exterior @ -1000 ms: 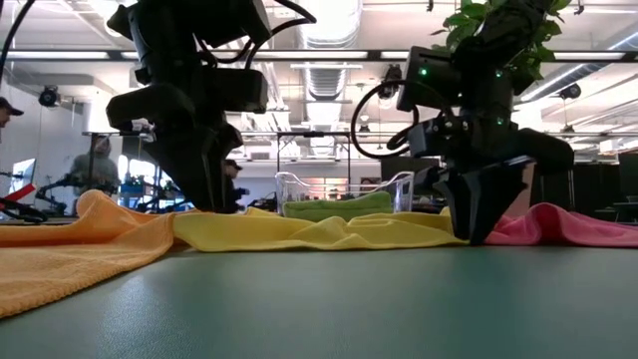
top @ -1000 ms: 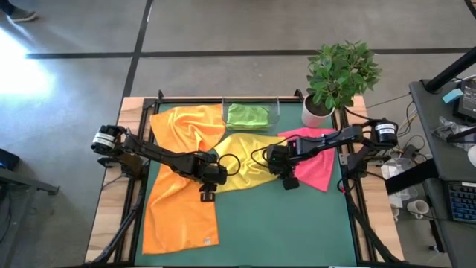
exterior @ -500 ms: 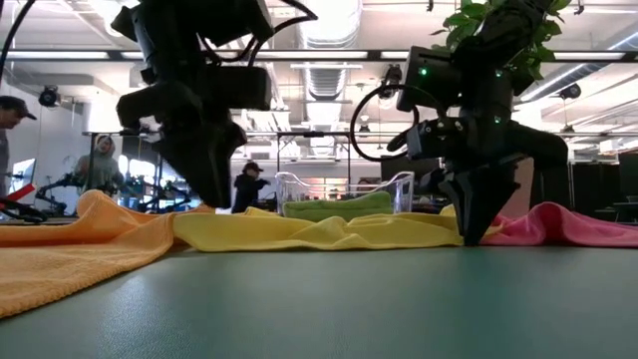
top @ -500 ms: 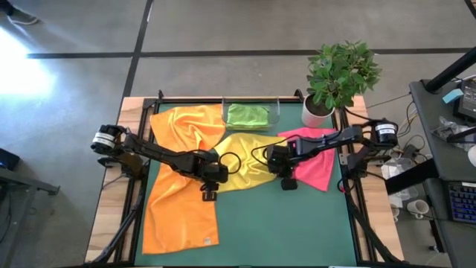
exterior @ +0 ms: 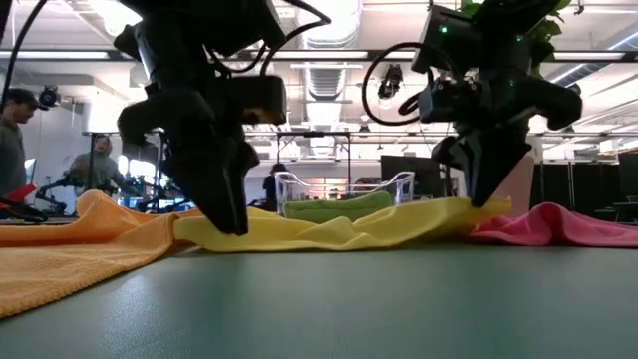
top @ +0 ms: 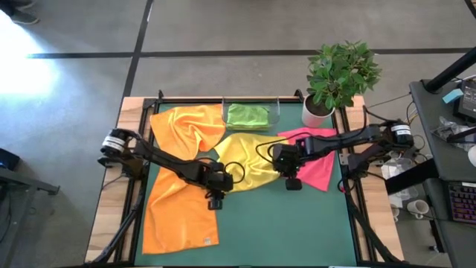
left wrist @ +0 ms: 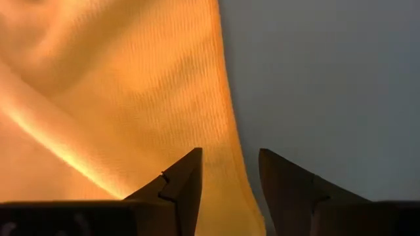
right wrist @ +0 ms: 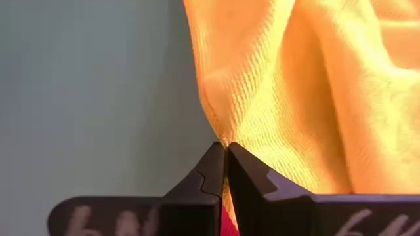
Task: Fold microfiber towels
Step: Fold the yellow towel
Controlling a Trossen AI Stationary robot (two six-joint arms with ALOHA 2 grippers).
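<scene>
1. Yellow microfiber towel (top: 249, 160) sits mid-table in the high view, rumpled, between the big orange towel (top: 182, 190) on the left and the hot pink towel (top: 316, 165) on the right. A lime green towel (top: 248, 115) lies in the clear tray (top: 277, 113) at the back edge, next to a potted plant (top: 338, 78). Left gripper (top: 216, 199) is at the yellow towel's near-left corner, right gripper (top: 292, 180) at its near-right corner.

2. Low view: the right gripper (exterior: 488, 194) has the yellow corner lifted off the mat, and the cloth just drapes and sags. Looks super light and floppy, zero stiffness, so I'd say corners or hems are the only sane place to grab.

3. Left wrist view: fingers (left wrist: 180, 187) spread apart, straddling the towel's hem, nothing pinched yet. The fuzzy weave should give decent grip.

4. Right wrist view: fingers (right wrist: 210, 174) pressed together, pinching the towel right at its edge. It's a thin bite, so my guess is it could slip if yanked.
</scene>
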